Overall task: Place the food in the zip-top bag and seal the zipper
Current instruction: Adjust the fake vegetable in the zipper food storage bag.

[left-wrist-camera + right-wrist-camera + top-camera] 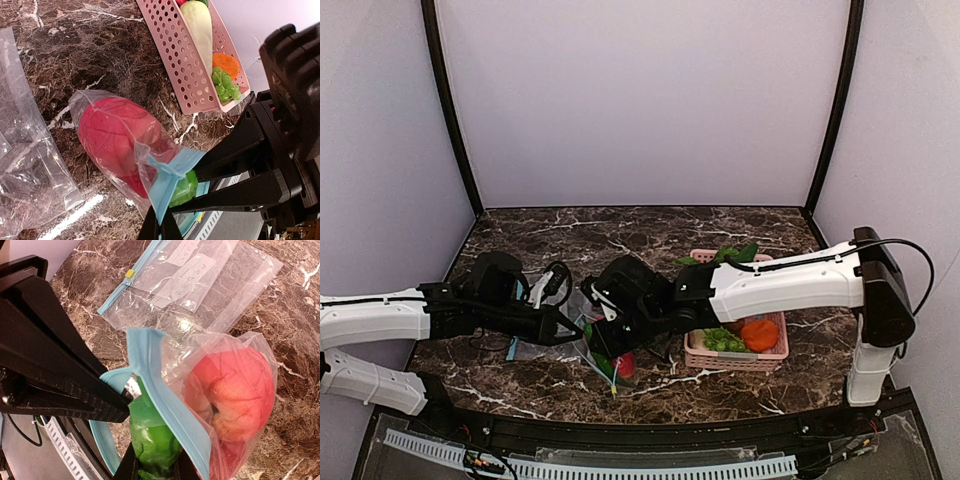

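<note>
1. A clear zip-top bag (77, 102) holds round red-pink fruit (112, 135); a green cucumber (150, 435) sits at its mouth.
2. The left pincer (160, 227) clamps its light blue zipper strip (167, 175); the right pincer (152, 467) clamps the cucumber.
3. A pink perforated basket (175, 55) holds a white radish (199, 25).
4. Dark marble counter (90, 45) beneath; pale walls (640, 100).

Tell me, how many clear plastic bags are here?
2, at least. The filled bag, red fruit inside, is pinched at its blue strip by the left gripper. The flat bag lies on the table beyond it; more may be stacked there.
</note>
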Robot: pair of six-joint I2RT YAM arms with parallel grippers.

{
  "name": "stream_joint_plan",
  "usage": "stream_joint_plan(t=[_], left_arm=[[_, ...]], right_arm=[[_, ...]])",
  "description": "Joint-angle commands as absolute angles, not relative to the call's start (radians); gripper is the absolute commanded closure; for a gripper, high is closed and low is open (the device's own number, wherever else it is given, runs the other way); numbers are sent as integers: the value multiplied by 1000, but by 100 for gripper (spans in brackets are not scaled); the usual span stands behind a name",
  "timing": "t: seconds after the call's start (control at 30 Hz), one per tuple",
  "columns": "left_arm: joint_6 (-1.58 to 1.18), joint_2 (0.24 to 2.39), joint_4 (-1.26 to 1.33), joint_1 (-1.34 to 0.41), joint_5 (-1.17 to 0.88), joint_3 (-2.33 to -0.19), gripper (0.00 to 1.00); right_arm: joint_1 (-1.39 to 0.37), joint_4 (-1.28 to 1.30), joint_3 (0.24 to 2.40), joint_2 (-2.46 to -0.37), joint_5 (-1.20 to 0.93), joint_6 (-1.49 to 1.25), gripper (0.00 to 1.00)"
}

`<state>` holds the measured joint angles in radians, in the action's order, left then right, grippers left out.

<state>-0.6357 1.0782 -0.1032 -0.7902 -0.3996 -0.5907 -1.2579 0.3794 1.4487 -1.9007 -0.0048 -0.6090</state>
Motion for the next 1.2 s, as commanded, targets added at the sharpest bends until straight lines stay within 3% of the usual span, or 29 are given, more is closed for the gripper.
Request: stream_joint_plan(t=[0.0,0.57,0.67,0.87,1.17], left_arm=[[-623,1033,-82,-783,-381,-621,99],[-641,1014,-41,-784,-406,-578,99],[-655,1031,-8,-784,-431,-561,99],[-675,1081,51,-783,-467,-547,99],[-715,1124,97,-783,-416,-553,99]], right_arm=[[-1245,499,1453,-1947,-19,-614,100],[-1222,524,1493,-1961,37,-666,100],[-1220,513,1516,-1962,67,-689,92],[-1221,483,1542,-1947,114,-710,65],[-1229,395,1471,-1834,8,-661,48]])
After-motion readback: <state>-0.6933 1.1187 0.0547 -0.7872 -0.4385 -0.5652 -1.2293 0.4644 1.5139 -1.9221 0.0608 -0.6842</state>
